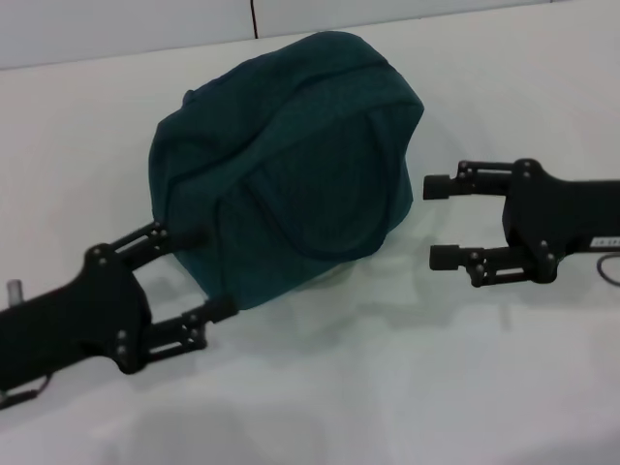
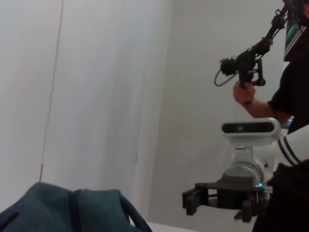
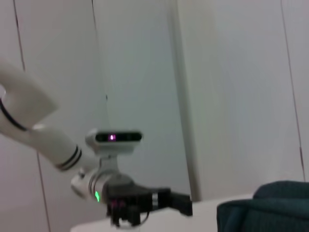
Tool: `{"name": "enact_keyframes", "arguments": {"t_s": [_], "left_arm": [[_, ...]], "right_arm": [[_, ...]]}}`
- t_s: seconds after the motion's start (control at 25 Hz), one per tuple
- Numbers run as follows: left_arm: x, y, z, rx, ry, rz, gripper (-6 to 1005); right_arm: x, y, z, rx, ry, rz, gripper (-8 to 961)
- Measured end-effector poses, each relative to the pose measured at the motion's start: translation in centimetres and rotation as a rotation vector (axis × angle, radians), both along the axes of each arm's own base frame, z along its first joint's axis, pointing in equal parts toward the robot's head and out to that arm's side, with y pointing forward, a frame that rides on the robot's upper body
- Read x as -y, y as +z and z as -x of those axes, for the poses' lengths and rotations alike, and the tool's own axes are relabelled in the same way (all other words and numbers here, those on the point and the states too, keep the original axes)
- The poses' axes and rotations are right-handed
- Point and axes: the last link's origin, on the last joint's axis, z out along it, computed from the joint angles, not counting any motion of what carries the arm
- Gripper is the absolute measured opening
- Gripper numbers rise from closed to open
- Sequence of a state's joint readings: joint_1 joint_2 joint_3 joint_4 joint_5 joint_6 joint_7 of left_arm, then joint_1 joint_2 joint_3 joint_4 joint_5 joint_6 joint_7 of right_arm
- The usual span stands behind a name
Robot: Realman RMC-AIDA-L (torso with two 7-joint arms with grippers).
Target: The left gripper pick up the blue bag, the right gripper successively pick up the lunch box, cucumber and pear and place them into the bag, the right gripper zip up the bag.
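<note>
The blue bag (image 1: 291,165) lies bulging on the white table, one loop handle flat against the side that faces me. My left gripper (image 1: 203,273) is open at the bag's near left edge, with that corner of the fabric between its fingertips; whether they touch it I cannot tell. My right gripper (image 1: 439,221) is open just right of the bag, apart from it and holding nothing. The left wrist view shows the bag (image 2: 72,212) and the right gripper (image 2: 189,203) beyond it. The right wrist view shows the bag (image 3: 270,208) and the left gripper (image 3: 186,205). The lunch box, cucumber and pear are out of view.
The white table (image 1: 387,387) runs back to a pale wall (image 1: 116,29). In the left wrist view a person (image 2: 289,96) stands behind the right arm, gripping the handle of a black jointed arm.
</note>
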State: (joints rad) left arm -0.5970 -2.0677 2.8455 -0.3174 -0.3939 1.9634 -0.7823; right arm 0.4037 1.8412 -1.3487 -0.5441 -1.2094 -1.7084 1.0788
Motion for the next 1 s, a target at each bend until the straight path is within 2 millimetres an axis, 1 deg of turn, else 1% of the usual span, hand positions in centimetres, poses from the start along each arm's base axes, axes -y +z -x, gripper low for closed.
{"name": "enact_keyframes", "arguments": {"t_s": [0.12, 0.28, 0.36, 0.6, 0.88, 1.0], "left_arm": [[-0.8, 1.3, -0.2, -0.010, -0.015, 0.021, 816], [-1.6, 2.1, -0.6, -0.050, -0.060, 0.082, 816], [-1.8, 2.1, -0.9, -0.062, -0.074, 0.114, 816], [-2.1, 2.2, -1.0, -0.074, -0.076, 0.108, 816], [-2.1, 2.0, -1.2, -0.071, -0.084, 0.102, 816], [-2.0, 1.8, -1.3, -0.070, -0.093, 0.097, 816]], "right_arm": [[-0.6, 0.9, 0.7, 0.071, 0.030, 0.029, 750], [-1.0, 1.9, 1.7, 0.146, 0.074, 0.048, 750], [-0.9, 2.1, 1.9, 0.162, 0.089, 0.049, 750], [-0.7, 2.0, 2.3, 0.190, 0.129, 0.079, 750], [-0.7, 2.8, 2.0, 0.181, 0.120, 0.056, 750], [-0.6, 2.7, 1.9, 0.184, 0.116, 0.058, 750]]}}
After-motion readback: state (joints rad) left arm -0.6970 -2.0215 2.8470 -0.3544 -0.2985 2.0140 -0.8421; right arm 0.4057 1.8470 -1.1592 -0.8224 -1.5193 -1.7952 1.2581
